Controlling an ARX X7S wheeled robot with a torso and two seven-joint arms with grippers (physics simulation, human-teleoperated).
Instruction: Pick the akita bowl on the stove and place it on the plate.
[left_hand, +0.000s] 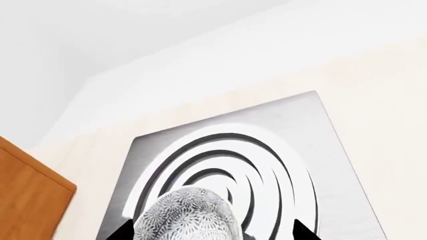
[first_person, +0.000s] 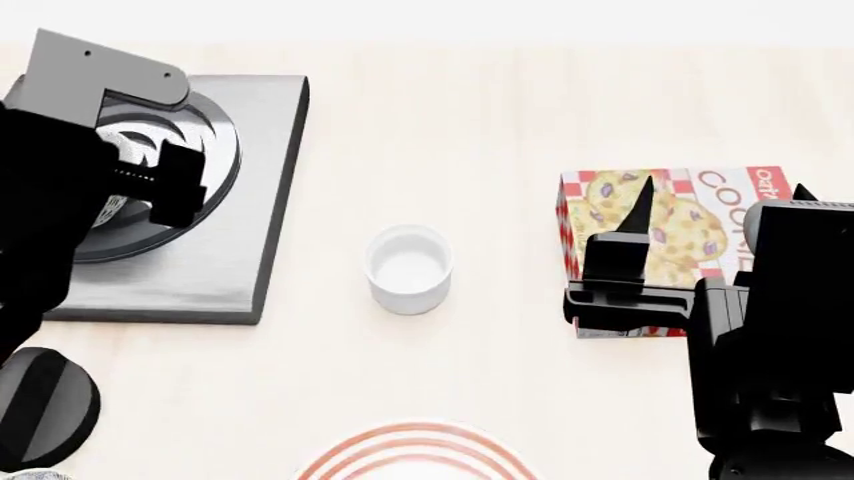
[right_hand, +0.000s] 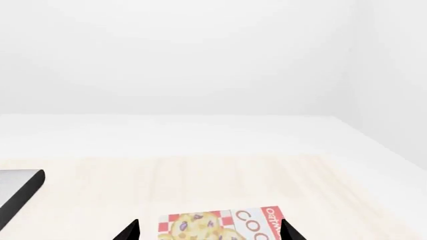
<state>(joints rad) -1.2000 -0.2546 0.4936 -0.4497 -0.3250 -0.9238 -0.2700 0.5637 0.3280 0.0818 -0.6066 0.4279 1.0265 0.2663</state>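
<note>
Pale wood-grain counter (first_person: 507, 120), light cream, with a plain white wall behind it along the far edge. The stove (first_person: 254, 200), a grey square slab with black burner rings, sits toward the counter's far left; its round black knob (first_person: 47, 405) lies on the counter nearer the front left corner. The left end effector (left_hand: 210, 232) hangs over the burner rings, its two dark fingertips (left_hand: 123, 232) spread apart on either side of the akita bowl (left_hand: 190, 215); the jaws are open around it, and contact with its wall cannot be told. The bowl sits on the rings, patterned outside showing in the left wrist view, mostly hidden by the arm in the head view. A small plain white cup (first_person: 408, 268) stands mid-counter, well apart from the stove. The plate (first_person: 416, 455), white with red rings, shows only its far rim at the counter's front edge, centre. A cookie box (first_person: 667, 230) lies flat on the right side. The right end effector (first_person: 721, 215) hovers over that box, fingers wide apart, gripping nothing. An orange-brown wooden panel (left_hand: 30, 200) shows beside the counter in the left wrist view.
</note>
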